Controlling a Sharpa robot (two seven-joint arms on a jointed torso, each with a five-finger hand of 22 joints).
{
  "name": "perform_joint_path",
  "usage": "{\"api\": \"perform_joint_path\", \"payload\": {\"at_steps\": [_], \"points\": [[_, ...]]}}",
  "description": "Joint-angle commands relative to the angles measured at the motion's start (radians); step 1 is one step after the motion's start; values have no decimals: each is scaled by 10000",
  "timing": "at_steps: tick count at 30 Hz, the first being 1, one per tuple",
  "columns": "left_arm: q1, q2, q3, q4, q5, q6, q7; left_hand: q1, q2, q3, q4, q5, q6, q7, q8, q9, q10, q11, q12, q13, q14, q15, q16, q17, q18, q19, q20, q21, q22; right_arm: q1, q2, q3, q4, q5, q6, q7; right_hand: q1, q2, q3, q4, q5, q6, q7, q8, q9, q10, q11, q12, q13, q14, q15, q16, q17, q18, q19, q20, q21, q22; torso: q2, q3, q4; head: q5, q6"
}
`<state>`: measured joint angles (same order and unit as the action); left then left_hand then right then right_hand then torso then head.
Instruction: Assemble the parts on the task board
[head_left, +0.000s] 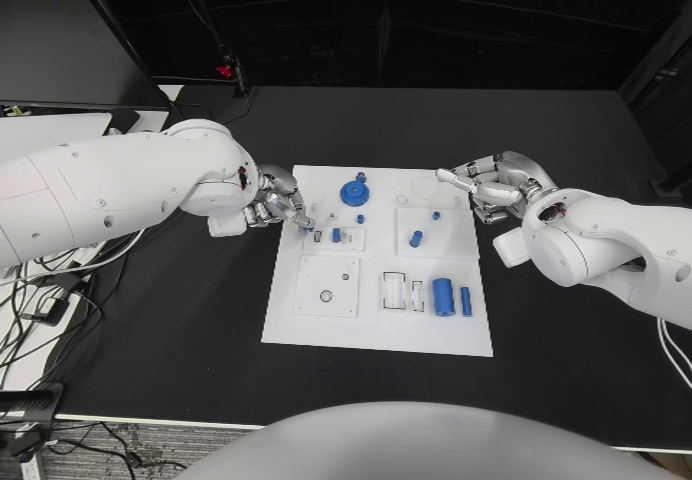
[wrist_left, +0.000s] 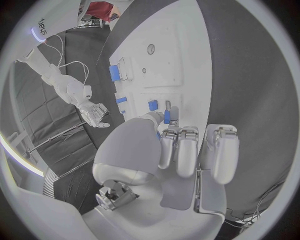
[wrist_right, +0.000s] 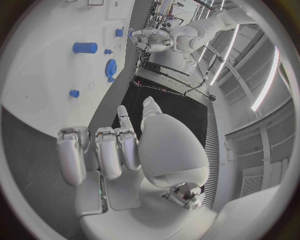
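While pinching a small blue peg (wrist_left: 167, 116) in left hand (head_left: 283, 208) over the board's (head_left: 378, 335) left edge, lowering upright, aligning with hole before releasing. Keeping right hand (head_left: 495, 184) curled, holding nothing, beside board's far right corner.

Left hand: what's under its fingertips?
The left hand holds a small blue part at its fingertips over the board, beside another blue part. The spot directly beneath is covered.

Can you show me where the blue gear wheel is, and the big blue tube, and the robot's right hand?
Round blue toothed gear wheel (head_left: 353, 191): head view, on its flat top face.
Large blue cylinder lying flat (head_left: 443, 297): head view, middle of its side.
Silver right hand (head_left: 489, 183): head view, middle of the hand.
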<state>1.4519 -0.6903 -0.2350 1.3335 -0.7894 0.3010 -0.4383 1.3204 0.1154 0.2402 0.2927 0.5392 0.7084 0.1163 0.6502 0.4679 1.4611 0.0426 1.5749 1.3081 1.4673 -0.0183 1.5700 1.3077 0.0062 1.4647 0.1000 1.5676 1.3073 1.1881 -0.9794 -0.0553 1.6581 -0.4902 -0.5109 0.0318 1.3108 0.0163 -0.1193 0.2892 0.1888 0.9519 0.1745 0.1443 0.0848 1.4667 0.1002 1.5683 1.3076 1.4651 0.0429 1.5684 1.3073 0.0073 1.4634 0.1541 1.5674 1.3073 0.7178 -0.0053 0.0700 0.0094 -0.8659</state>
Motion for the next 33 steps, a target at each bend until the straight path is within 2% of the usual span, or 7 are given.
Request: {"api": "perform_joint_path", "payload": {"at_steps": [1,10,33], "points": [[7,23,3,39,-33,253,-525,-204,3,-24,38,-4,177,-117,-32,-26,1097,-8,-41,2627,1035,-32,8,2631,-62,1061,-8,32,2634,12,-3,4,19,24,19,46,10,82,-51,-14,67,-28,-54,30,10,1041,-32,25,2632,1057,-19,24,2635,-73,1074,-20,34,2635,5,-4,3,-12,-15],[-7,103,3,69,-33,351,-793,-382,-31,-74,35,-9,189,-123,-59,-52,1097,-11,-41,2627,1035,-35,8,2631,-62,1061,-11,32,2634,11,3,4,9,24,19,48,10,82,-51,-14,67,-28,-54,30,10,1041,-32,25,2632,1057,-19,24,2635,-73,1074,-20,34,2635,2,-6,6,-25,-41],[-54,577,3,-102,-33,407,-1489,-538,-46,-113,35,26,184,-125,-89,-77,1097,-15,-41,2627,1035,-37,8,2631,-62,1061,-18,32,2634,9,27,3,-3,24,35,50,10,82,-51,-14,67,-28,-54,30,10,1041,-32,25,2632,1057,-19,24,2635,-73,1074,-20,34,2635,3,-5,5,-32,-67]]}}
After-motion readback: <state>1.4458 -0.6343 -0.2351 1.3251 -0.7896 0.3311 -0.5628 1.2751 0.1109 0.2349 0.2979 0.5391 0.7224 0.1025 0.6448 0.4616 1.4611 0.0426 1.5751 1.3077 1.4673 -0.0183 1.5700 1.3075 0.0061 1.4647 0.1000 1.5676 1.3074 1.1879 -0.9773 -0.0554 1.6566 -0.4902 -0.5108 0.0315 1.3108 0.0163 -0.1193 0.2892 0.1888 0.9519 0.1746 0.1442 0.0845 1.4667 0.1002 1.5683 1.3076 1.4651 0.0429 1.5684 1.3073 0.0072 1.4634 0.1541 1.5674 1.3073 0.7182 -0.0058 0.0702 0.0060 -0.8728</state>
